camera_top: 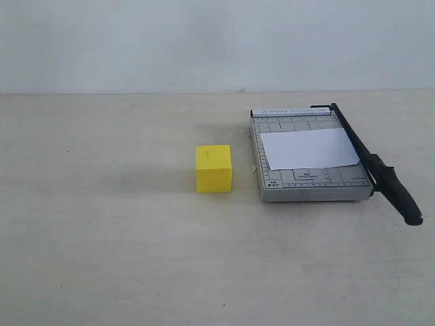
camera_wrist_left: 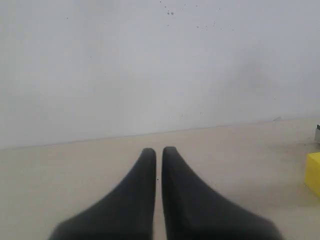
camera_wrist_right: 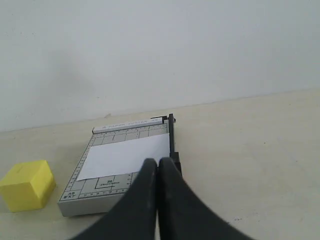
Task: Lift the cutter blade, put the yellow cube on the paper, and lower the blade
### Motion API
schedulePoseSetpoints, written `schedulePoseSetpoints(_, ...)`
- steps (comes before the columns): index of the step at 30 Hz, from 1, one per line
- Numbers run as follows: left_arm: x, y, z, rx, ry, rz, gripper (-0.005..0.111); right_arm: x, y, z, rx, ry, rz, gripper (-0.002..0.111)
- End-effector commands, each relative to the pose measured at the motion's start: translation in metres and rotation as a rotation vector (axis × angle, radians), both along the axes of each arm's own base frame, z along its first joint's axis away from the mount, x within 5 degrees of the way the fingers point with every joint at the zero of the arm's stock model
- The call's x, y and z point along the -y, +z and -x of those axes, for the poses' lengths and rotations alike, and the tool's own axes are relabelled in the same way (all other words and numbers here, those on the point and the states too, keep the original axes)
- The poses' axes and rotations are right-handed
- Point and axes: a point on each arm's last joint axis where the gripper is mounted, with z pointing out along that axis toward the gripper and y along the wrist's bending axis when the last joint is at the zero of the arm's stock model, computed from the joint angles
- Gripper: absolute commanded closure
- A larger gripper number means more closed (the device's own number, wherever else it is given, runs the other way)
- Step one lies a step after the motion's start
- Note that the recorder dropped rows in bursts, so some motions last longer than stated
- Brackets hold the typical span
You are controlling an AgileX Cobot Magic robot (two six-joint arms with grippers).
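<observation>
The yellow cube (camera_top: 214,168) stands on the table just left of the grey gridded base (camera_top: 309,185). The white paper (camera_top: 309,149) lies flat on that base. The black cutter blade (camera_top: 374,166) lies lowered along the base's right edge, its thick handle end (camera_top: 404,200) sticking out past the front corner. No arm shows in the exterior view. In the left wrist view my left gripper (camera_wrist_left: 158,150) is shut and empty, with the cube (camera_wrist_left: 314,172) at the frame's edge. My right gripper (camera_wrist_right: 159,162) is shut and empty, in front of the paper (camera_wrist_right: 127,156), blade (camera_wrist_right: 171,137) and cube (camera_wrist_right: 27,185).
A pale wall (camera_top: 217,41) runs behind the beige table (camera_top: 102,258). Nothing else stands on the table besides the cutter and cube.
</observation>
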Motion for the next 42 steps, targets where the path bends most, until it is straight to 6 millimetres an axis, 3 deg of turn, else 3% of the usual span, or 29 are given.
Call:
schedulePoseSetpoints(1,0.000,0.003,0.000,0.020,-0.003,0.001,0.102,0.000,0.001,0.000,0.009,0.001,0.020,0.108)
schedulePoseSetpoints(6,0.000,0.003,0.000,0.020,-0.003,0.001,0.102,0.001,0.003,0.000,0.034,-0.009,-0.018,0.108)
schedulePoseSetpoints(11,0.000,0.003,0.000,0.020,-0.003,0.001,0.102,0.005,0.014,0.000,0.134,-0.050,-0.366,0.108)
schedulePoseSetpoints(14,0.000,0.003,0.000,0.020,-0.003,0.001,0.102,0.006,0.015,0.001,0.141,-0.052,-0.444,0.108)
schedulePoseSetpoints(19,0.000,0.003,0.000,0.020,-0.003,0.001,0.102,0.002,0.009,0.000,0.071,-0.028,-0.412,0.108)
schedulePoseSetpoints(26,0.000,0.003,0.000,0.020,-0.003,0.001,0.102,-0.006,0.037,-0.005,-0.076,0.044,-0.284,0.088)
schedulePoseSetpoints(31,0.000,0.003,0.000,0.020,-0.003,0.001,0.102,-0.007,0.057,-0.036,-0.292,0.039,-0.117,0.060)
schedulePoseSetpoints(34,0.000,0.003,0.000,0.020,-0.003,0.001,0.102,-0.007,0.064,-0.063,-0.460,0.048,-0.028,0.051)
schedulePoseSetpoints(37,0.000,0.003,0.000,0.020,-0.003,0.001,0.102,-0.005,0.068,-0.097,-0.634,0.056,0.093,0.050)
schedulePoseSetpoints(42,0.000,0.003,0.000,0.020,-0.003,0.001,0.102,-0.004,0.059,-0.158,-0.870,0.101,0.215,0.050)
